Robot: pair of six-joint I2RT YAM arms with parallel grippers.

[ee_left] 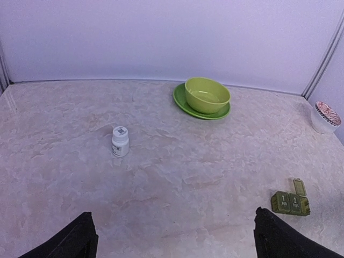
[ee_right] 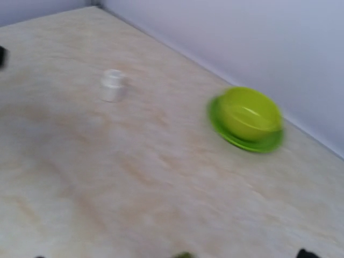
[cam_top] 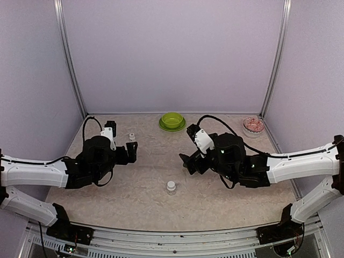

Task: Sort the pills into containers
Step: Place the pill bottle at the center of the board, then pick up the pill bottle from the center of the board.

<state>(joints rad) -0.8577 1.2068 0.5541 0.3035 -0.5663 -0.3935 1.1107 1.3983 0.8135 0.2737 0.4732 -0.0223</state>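
The marbled table (cam_top: 145, 204) carries everything. The left arm (cam_top: 32, 172) and the right arm (cam_top: 301, 161) reach toward the middle from both sides.

The left gripper (cam_top: 130, 152) hangs above the table. In its wrist view its two dark fingers (ee_left: 80, 239) stand wide apart with nothing between them.

The right gripper (cam_top: 187, 163) also seems spread. In its blurred wrist view we see only dark tips at the far bottom corners, and nothing is held there.

Near the back wall a lime green bowl (cam_top: 172, 119) sits on a green plate (ee_left: 183, 102). A patterned bowl (cam_top: 253, 126) stands in the right back corner.

One white bottle (cam_top: 171, 187) stands between the arms, another (cam_top: 131, 137) just behind the left gripper.

The dark green pill box (ee_left: 290, 203) lies on the table, well apart from the lime bowl, with one end lid raised. The pills are too small for us to find.
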